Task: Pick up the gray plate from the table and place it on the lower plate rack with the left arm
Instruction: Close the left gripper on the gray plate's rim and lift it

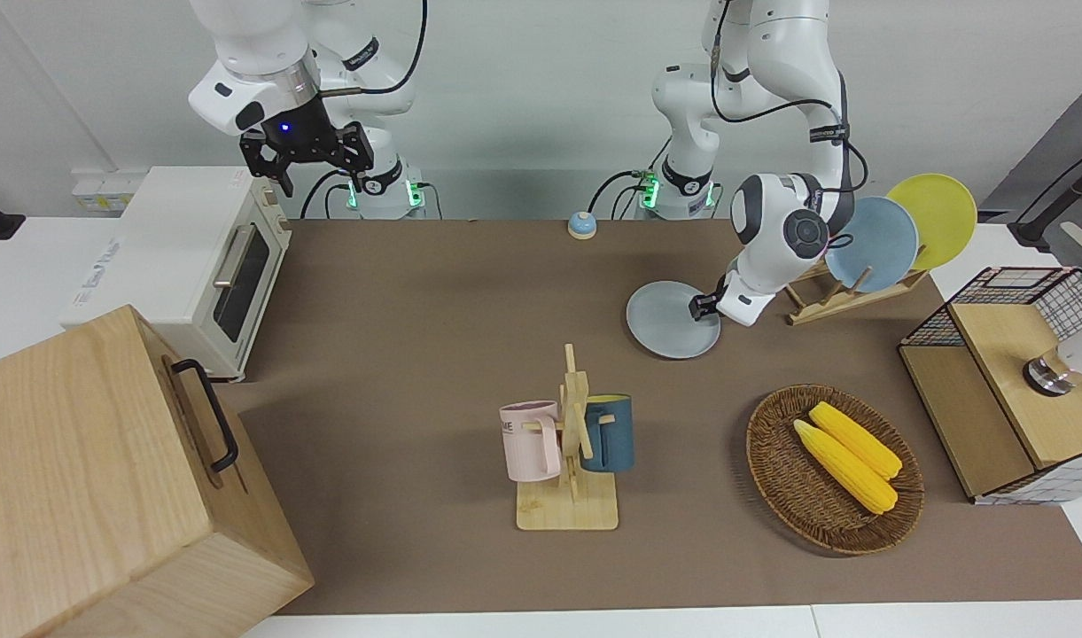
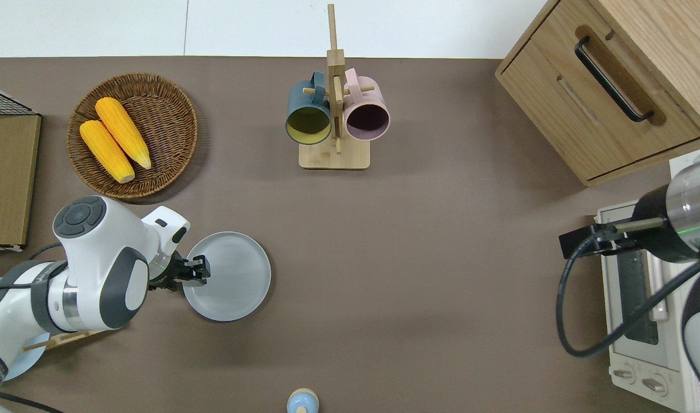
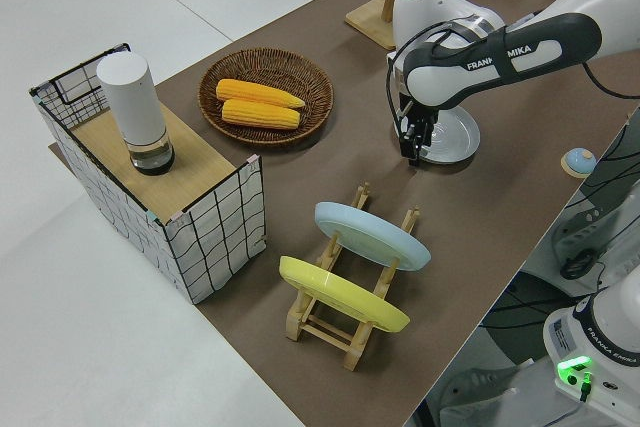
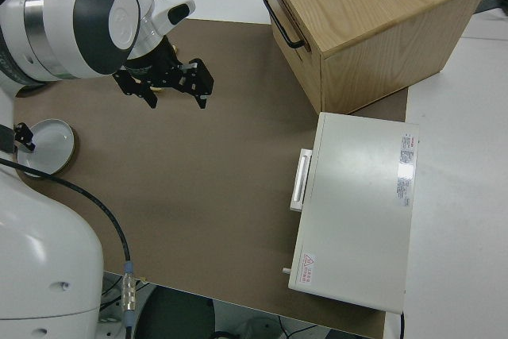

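Note:
The gray plate (image 1: 669, 321) (image 2: 230, 276) (image 3: 452, 135) lies flat on the brown table (image 1: 434, 337), toward the left arm's end. My left gripper (image 1: 705, 307) (image 2: 198, 271) (image 3: 413, 151) points down at the plate's rim on the side toward the rack, low over it. The lower plate rack (image 1: 846, 292) (image 3: 345, 322) stands beside the plate, nearer that end of the table, and holds a sky-blue plate (image 1: 870, 244) and a yellow plate (image 1: 935, 217) upright. My right gripper (image 1: 308, 159) (image 4: 168, 85) is parked, open and holding nothing.
A wooden mug tree (image 1: 572, 443) with a pink and a blue cup stands mid-table. A wicker basket (image 1: 771, 443) holds two corn cobs. A wire-sided box (image 1: 1001, 390), a white toaster oven (image 1: 195, 266), a wooden drawer cabinet (image 1: 106, 478) and a small blue bell (image 1: 581, 224) are also on the table.

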Robot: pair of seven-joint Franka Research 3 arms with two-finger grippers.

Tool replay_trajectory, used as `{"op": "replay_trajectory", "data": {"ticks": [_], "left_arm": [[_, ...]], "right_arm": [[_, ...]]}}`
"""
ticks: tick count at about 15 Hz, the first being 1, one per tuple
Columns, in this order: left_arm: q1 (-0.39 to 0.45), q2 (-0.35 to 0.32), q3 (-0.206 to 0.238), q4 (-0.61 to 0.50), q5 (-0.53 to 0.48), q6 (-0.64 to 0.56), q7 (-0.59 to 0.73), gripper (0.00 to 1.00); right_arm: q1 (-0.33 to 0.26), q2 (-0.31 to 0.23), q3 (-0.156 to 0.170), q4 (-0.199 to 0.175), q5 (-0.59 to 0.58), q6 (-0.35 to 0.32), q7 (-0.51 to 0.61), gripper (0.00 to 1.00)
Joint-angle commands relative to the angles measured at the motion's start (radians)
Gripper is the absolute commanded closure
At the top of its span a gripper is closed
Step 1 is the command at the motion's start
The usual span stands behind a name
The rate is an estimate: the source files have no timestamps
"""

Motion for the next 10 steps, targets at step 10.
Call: {"op": "replay_trajectory", "data": {"ticks": [10], "left_arm": [[-0.001, -0.005, 0.043, 0.143, -0.041, -0.169, -0.009, 1.00]], "right_arm": [[-0.013, -0.005, 0.007, 0.006, 0.003, -0.015, -0.003, 0.011]]}}
